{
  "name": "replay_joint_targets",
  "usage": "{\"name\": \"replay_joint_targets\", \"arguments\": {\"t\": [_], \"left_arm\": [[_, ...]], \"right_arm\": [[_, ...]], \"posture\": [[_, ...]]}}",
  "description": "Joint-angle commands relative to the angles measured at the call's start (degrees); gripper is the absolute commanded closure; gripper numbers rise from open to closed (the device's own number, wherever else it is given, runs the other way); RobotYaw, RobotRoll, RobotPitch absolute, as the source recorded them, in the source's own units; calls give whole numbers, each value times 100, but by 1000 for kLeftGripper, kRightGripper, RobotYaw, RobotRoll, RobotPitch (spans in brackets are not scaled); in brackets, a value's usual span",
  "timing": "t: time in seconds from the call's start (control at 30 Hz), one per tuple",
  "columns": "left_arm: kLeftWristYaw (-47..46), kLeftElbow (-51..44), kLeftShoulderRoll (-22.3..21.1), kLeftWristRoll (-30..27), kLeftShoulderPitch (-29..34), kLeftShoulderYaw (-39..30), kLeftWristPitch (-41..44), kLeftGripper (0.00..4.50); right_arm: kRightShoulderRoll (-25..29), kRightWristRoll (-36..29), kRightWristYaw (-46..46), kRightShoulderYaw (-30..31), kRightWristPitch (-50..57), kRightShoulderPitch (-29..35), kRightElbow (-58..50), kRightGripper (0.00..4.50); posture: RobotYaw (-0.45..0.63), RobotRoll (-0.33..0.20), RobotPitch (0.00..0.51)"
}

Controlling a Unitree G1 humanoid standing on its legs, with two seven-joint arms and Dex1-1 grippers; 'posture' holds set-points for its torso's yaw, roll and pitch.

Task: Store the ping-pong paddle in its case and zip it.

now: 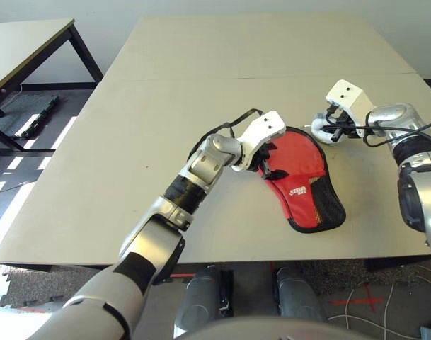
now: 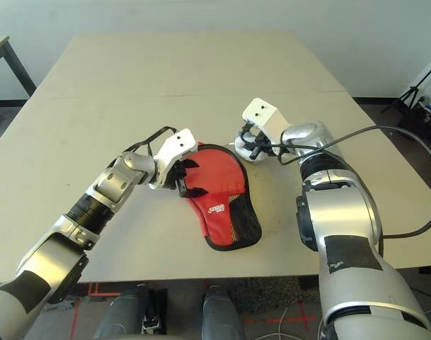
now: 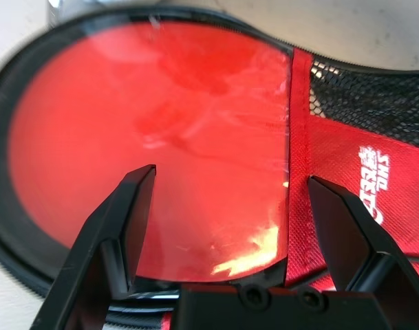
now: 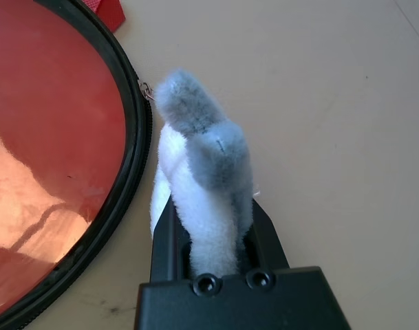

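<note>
Red fabric case point(image 1: 303, 180) lies flat on the tan surface point(image 1: 165, 127), near the front edge, logo and black mesh pocket facing up. Its round end points away from the robot; its narrow end points toward the front edge. No paddle can be told apart from the case in these views.

Left pincer point(image 1: 270, 161) hangs over the case's round end, on its left rim, with both black fingers point(image 3: 120, 227) spread wide and nothing between them. In the left wrist view the glossy red round face sits between the spread fingers.

Right pincer point(image 1: 327, 129) sits just beyond the case's far right rim, clamped on a white and grey-blue plush toy. The toy is beside the black zipper trim point(image 4: 130, 172).
</note>
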State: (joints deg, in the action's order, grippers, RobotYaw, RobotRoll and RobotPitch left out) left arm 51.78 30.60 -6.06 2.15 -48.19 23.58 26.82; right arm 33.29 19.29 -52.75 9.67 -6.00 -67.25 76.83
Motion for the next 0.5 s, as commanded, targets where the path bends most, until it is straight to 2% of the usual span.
{"name": "replay_joint_targets", "arguments": {"t": [0.03,0.5], "left_arm": [[-57,473,9,159,-7,100,170,0],[40,434,-46,231,147,240,511,0]], "right_arm": [[-9,10,-66,20,-11,50,2,4295],[524,200,-140,109,-32,-83,31,4296]], "posture": [[-60,0,96],[-57,0,97]]}}
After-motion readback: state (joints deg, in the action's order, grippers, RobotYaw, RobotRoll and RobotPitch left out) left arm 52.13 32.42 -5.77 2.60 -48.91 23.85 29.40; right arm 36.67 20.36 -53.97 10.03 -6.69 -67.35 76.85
